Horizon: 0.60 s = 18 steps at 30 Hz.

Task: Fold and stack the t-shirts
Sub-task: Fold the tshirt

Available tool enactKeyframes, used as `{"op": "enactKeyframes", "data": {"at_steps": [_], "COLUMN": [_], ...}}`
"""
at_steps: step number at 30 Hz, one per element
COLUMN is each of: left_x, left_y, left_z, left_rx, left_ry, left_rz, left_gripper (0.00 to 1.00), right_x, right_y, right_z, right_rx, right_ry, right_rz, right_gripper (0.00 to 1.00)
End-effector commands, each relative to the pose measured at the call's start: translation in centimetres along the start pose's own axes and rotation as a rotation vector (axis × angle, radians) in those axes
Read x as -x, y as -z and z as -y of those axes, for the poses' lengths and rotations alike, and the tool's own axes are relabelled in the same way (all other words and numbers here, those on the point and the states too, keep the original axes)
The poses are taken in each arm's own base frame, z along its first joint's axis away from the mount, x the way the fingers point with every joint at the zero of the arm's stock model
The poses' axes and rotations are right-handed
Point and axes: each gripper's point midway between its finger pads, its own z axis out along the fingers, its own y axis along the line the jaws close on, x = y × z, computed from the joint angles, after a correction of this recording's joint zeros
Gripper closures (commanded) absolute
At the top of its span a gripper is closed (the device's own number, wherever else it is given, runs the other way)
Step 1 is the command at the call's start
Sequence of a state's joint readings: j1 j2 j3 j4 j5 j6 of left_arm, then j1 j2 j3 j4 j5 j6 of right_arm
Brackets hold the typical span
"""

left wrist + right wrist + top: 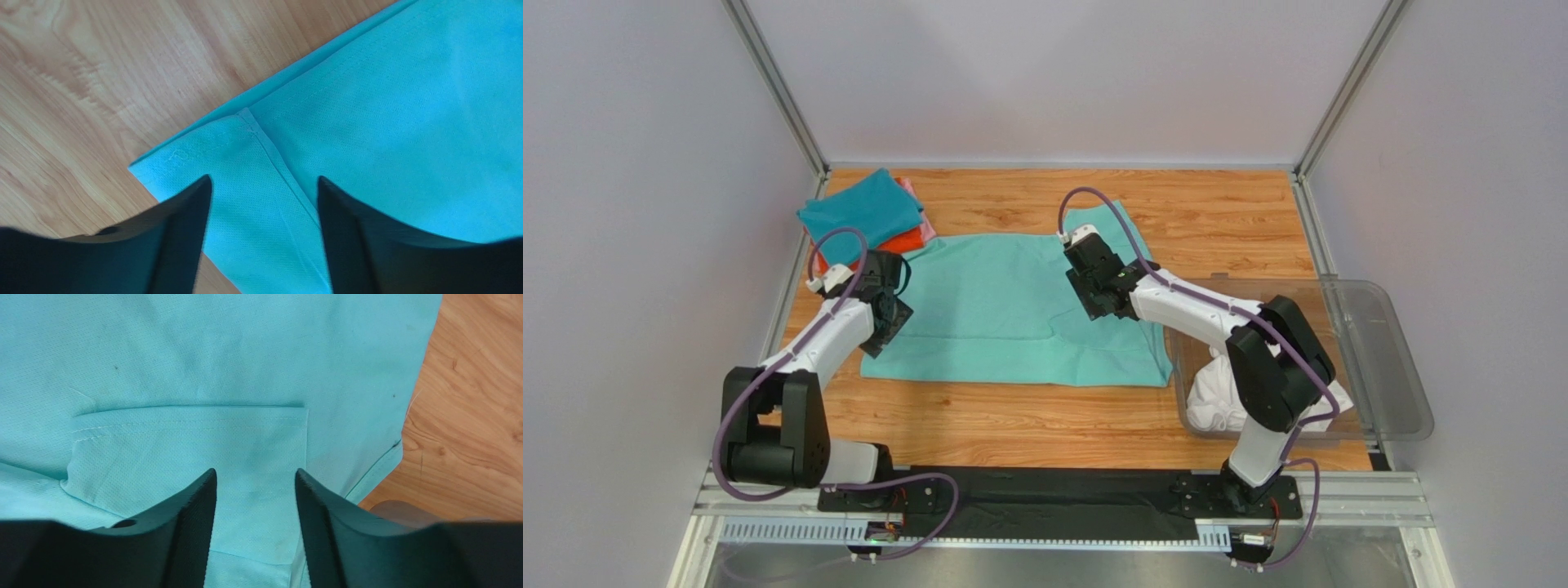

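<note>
A mint-green t-shirt [1014, 312] lies spread flat mid-table, only its front sleeve folded inward. My left gripper [887, 316] hovers over its left edge, open. In the left wrist view the fingers [184, 226] straddle a seamed corner of the shirt [399, 110], which lies flat below them. My right gripper [1097, 290] stands open over the right part. In the right wrist view a folded-in sleeve [184, 441] lies under the gripper [255, 474]. A folded teal-blue t-shirt [860, 211] tops a stack at the back left, with orange-red [908, 241] and pink [911, 190] edges showing.
A clear plastic bin [1400, 368] stands at the right edge with a crumpled white t-shirt [1216, 390] inside, partly behind the right arm. Bare wood table [1222, 214] shows behind and in front of the green shirt. Grey walls close in on both sides.
</note>
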State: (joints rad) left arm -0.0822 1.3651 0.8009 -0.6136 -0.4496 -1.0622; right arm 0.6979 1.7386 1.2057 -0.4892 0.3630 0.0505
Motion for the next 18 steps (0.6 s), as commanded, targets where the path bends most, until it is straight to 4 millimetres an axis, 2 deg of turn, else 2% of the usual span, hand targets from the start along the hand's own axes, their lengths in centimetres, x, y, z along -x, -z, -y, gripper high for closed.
{"op": "enactKeyframes", "data": {"at_steps": [1, 2, 4, 5, 6, 8, 9, 10, 12, 13, 14, 15, 16, 18], "left_x": [2.3, 2.5, 2.8, 2.8, 2.9, 2.5, 2.5, 1.6, 1.4, 0.2, 0.0, 0.4, -0.7, -0.6], "left_y": [2.0, 2.4, 3.7, 4.1, 4.5, 5.6, 5.9, 6.5, 7.1, 7.4, 7.5, 8.1, 7.5, 7.4], "left_z": [1.7, 1.8, 2.1, 2.2, 2.3, 2.9, 3.4, 3.8, 5.1, 5.4, 5.7, 6.6, 6.5, 7.2], "left_rx": [-0.092, -0.107, -0.159, -0.178, -0.200, -0.276, -0.318, -0.377, -0.474, -0.534, -0.573, -0.633, -0.652, -0.692], "left_ry": [0.041, 0.044, 0.047, 0.047, 0.047, 0.027, 0.020, -0.008, -0.019, -0.039, -0.062, -0.055, -0.073, -0.078], "left_rz": [0.054, 0.057, 0.058, 0.056, 0.057, 0.038, 0.038, 0.008, 0.008, -0.023, -0.020, 0.004, -0.019, 0.004], "left_gripper": [0.23, 0.01, 0.00, 0.00, 0.00, 0.00, 0.00, 0.00, 0.00, 0.00, 0.00, 0.00, 0.00, 0.00], "right_x": [3.3, 3.7, 4.1, 4.1, 4.0, 4.1, 3.1, 3.2, 2.4, 1.6, 0.9, 0.8, -0.2, -0.5], "right_y": [0.3, 0.6, 1.8, 2.3, 2.9, 4.9, 5.2, 6.5, 7.5, 8.1, 8.4, 8.9, 8.5, 8.3], "right_z": [0.8, 0.8, 0.8, 0.8, 0.7, 0.1, -0.4, -0.9, -2.6, -3.1, -4.1, -4.4, -4.9, -5.1], "right_rx": [-0.047, -0.044, -0.036, -0.032, -0.027, 0.004, 0.021, 0.054, 0.137, 0.171, 0.226, 0.255, 0.281, 0.288], "right_ry": [-0.033, -0.042, -0.072, -0.080, -0.085, -0.133, -0.140, -0.168, -0.233, -0.253, -0.290, -0.303, -0.308, -0.332], "right_rz": [0.074, 0.081, 0.094, 0.096, 0.103, 0.132, 0.117, 0.142, 0.143, 0.156, 0.144, 0.157, 0.151, 0.151], "right_gripper": [0.46, 0.33, 0.24, 0.06, 0.00, 0.00, 0.00, 0.00, 0.00, 0.00, 0.00, 0.00, 0.00, 0.00]}}
